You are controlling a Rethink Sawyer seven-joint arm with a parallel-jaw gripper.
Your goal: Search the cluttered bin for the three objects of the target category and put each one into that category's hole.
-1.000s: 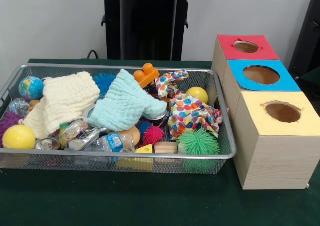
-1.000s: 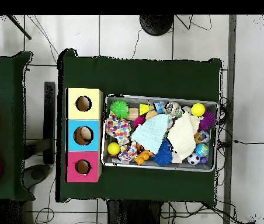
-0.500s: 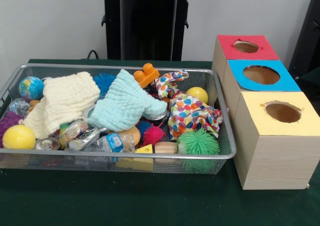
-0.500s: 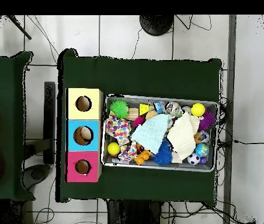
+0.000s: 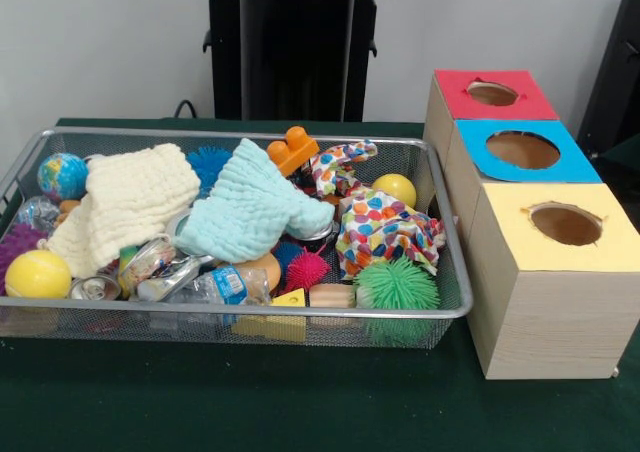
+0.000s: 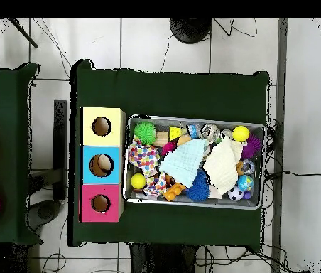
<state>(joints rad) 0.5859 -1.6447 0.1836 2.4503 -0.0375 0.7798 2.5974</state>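
No end effector in sight, so whether it's wide or narrow can't be told. Nearest in the wire bin (image 5: 440,312) sits a green spiky ball (image 5: 397,285), beside it the polka-dot cloth (image 5: 385,227), then mint cloth (image 5: 250,212), cream cloth (image 5: 130,202) and orange block (image 5: 293,149) beyond. Just right of the bin, yellow box (image 5: 550,292), blue box (image 5: 520,152), red box (image 5: 490,94) run back along the counter (image 5: 250,402).

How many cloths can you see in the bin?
3: cream cloth at left, pale blue cloth in the middle, spotted cloth toward the boxes. More may be buried.

A green cloth (image 5: 250,412) covers the table; cables (image 6: 185,53) trail over the tiled floor (image 6: 149,43).
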